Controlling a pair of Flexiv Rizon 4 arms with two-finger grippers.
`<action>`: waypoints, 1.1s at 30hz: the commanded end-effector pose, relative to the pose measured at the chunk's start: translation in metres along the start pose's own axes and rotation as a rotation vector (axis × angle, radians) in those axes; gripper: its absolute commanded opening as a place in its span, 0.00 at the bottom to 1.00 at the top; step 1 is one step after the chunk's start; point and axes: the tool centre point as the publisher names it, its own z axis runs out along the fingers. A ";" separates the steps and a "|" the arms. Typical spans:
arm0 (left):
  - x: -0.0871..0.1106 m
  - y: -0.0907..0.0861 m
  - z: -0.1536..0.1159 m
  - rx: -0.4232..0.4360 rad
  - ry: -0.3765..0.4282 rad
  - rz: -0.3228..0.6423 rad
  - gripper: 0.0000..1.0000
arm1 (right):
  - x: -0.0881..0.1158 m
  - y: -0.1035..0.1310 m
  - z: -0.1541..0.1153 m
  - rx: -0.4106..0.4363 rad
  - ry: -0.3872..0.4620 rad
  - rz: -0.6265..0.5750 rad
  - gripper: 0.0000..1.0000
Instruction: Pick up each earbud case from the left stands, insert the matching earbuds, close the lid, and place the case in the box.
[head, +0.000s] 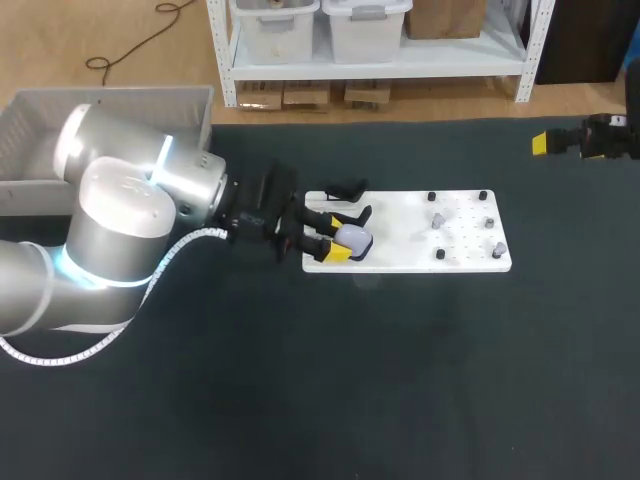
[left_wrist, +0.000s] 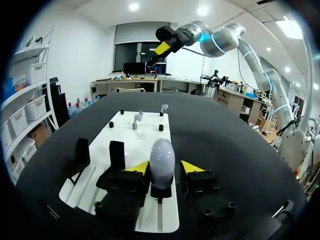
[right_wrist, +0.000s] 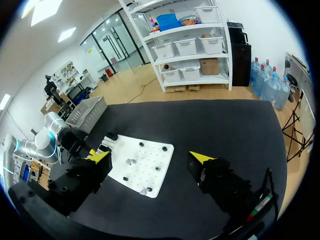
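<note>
On white board (head: 410, 262), left gripper (left_wrist: 165, 167) straddled upright earbud case (left_wrist: 162, 154), fingers closing, not yet pinching. Judged: centre, close evenly, lift straight off stand (left_wrist: 161, 191). Right gripper (right_wrist: 150, 157) spread, empty.

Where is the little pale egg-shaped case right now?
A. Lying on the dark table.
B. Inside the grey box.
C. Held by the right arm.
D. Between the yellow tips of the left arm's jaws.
D: the pale egg-shaped earbud case stands upright between the jaws of the left gripper, above the flat white board.
</note>
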 end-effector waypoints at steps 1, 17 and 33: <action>0.001 -0.002 0.001 -0.006 -0.004 0.004 0.16 | 0.000 0.000 0.000 0.000 0.001 -0.001 1.00; -0.015 -0.003 -0.021 -0.053 -0.067 0.044 0.00 | 0.000 0.000 0.000 0.000 0.001 -0.001 1.00; -0.093 -0.017 -0.076 -0.053 -0.292 0.113 0.00 | 0.000 0.000 0.000 0.000 0.001 -0.001 1.00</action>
